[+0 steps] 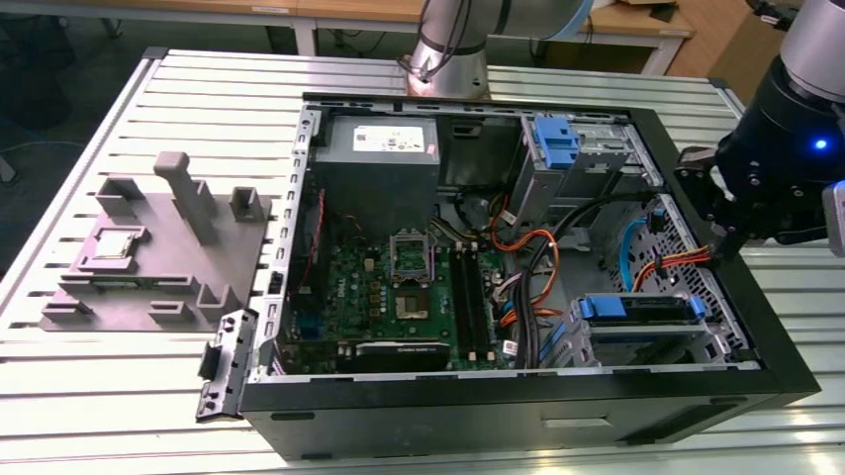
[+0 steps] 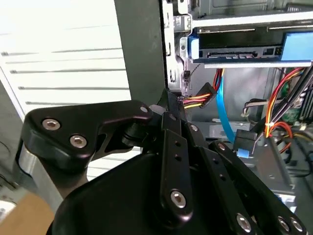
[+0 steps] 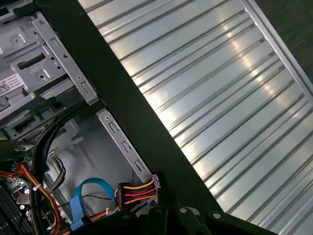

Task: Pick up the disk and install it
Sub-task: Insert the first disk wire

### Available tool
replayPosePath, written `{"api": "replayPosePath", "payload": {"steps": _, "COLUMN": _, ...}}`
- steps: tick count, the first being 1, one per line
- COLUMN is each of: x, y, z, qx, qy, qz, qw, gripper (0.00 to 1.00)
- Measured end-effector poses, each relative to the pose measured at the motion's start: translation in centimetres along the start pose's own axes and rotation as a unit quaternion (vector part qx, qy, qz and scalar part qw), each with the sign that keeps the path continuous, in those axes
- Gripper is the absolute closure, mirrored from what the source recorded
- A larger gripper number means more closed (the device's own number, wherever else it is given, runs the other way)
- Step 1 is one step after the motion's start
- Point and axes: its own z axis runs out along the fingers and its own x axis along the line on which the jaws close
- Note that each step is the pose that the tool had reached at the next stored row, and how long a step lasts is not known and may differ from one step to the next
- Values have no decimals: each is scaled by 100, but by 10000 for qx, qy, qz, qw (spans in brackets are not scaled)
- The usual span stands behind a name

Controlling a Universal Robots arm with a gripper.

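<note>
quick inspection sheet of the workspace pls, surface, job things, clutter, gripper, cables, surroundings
surface: slatted metal table, carrying an open computer case.
job's things: disk with blue carrier sits in the case's drive bay near the exterior view's right; also seen in the second wrist view.
clutter: grey fixture block on the table at the exterior view's left, a small square chip on it.
grippers: gripper at the case's right wall, beside a power connector; fingers shut.
cables: orange, red, yellow and black wires and a blue ribbon cable inside the case.
surroundings: wooden desks behind.
</note>
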Motion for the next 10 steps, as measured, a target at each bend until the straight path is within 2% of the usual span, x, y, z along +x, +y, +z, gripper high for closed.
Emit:
{"api": "replayPosePath", "payload": {"steps": 3, "x": 6, "y": -3, "z": 6, "qx": -22, "qy": 17, "qz": -139, "qw": 9999, "gripper": 90}}
{"api": "replayPosePath", "payload": {"steps": 7, "x": 59, "y": -2, "z": 9, "qx": -25, "qy": 4, "qz": -159, "qw": 9999, "gripper": 90}}
{"api": "replayPosePath", "payload": {"steps": 10, "x": 62, "y": 0, "z": 16, "qx": -29, "qy": 7, "qz": -307, "qw": 9995, "gripper": 90}}
